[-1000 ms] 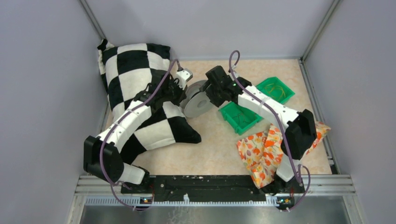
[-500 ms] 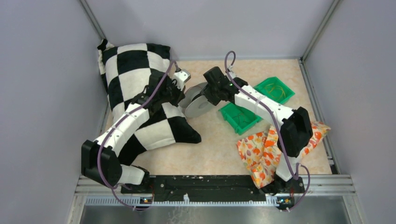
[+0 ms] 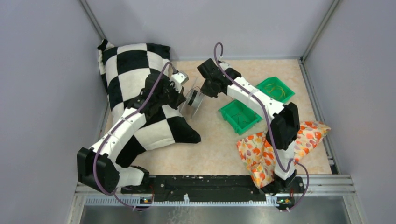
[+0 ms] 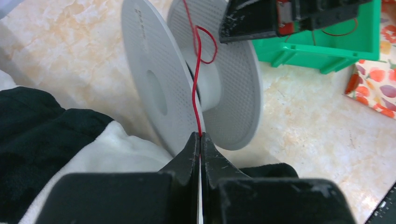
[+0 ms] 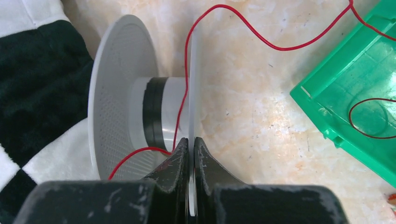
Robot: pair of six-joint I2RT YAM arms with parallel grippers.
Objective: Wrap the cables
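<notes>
Right tool — outstretched, tips on spool

Plain grey-lilac walls close me in on three sides — left, right and top of the frame. My counter is pale marbled beige, evenly lit — a metal rail edges the bottom.
</notes>
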